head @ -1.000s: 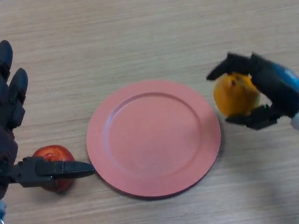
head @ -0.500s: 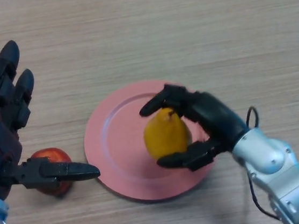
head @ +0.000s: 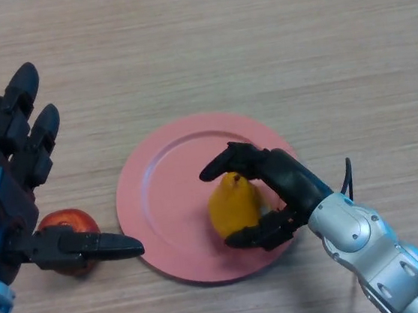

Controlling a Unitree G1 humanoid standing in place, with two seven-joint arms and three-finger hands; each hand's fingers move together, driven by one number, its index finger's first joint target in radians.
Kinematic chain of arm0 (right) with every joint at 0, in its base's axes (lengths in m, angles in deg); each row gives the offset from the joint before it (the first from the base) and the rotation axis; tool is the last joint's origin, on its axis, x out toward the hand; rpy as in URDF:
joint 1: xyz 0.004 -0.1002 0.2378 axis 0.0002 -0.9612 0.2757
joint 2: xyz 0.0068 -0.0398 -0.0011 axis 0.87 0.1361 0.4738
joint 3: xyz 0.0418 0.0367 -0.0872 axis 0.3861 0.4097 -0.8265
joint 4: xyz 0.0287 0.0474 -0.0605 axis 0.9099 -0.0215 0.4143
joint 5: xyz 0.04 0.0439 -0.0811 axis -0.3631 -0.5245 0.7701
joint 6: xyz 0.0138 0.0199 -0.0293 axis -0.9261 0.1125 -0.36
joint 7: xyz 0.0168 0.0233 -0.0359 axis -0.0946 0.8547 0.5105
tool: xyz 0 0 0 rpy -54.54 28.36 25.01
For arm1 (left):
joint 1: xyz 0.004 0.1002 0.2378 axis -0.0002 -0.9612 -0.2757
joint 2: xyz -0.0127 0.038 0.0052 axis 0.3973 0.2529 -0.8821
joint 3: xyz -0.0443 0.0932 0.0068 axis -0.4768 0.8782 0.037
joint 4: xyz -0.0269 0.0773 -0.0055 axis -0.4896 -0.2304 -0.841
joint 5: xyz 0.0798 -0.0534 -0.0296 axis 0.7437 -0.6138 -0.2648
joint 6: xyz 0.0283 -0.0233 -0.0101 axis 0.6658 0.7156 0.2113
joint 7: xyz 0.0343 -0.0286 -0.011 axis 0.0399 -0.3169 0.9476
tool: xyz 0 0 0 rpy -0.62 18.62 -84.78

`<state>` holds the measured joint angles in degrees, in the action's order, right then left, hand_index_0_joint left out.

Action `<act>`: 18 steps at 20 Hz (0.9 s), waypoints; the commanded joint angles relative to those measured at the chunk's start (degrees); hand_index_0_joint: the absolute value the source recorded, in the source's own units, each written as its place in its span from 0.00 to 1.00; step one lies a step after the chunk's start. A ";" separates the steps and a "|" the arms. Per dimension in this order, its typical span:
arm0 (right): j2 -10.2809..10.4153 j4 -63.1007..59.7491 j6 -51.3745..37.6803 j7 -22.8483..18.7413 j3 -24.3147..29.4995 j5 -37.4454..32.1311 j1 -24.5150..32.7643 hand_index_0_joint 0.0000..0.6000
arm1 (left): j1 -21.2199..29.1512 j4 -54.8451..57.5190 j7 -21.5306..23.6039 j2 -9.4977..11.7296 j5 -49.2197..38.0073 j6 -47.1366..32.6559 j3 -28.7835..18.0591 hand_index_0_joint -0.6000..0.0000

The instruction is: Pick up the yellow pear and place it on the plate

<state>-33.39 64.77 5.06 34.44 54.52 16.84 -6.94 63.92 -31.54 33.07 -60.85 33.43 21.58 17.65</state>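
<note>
The yellow pear (head: 234, 206) stands upright on the pink plate (head: 164, 195), right of the plate's middle. My right hand (head: 288, 185) is curled round the pear, fingers over its top and thumb under its lower right side. My left hand (head: 12, 186) is at the left of the table with straight fingers, holding nothing; its thumb points toward the plate's left rim.
A red apple (head: 68, 229) lies on the wooden table left of the plate, partly hidden behind my left thumb. The table's far half is bare wood.
My right hand carried the pear from right of the plate onto the plate and lowered it there. The left hand shifted slightly to the right.
</note>
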 commanded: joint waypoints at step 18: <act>-1.52 54.88 16.04 5.09 24.97 -19.66 -15.03 0.00 | 0.94 2.93 0.65 0.72 3.24 -7.77 0.44 1.00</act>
<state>-33.80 115.74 28.95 39.62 77.11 -1.44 -23.31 63.02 -32.17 33.12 -61.61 36.02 20.44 19.82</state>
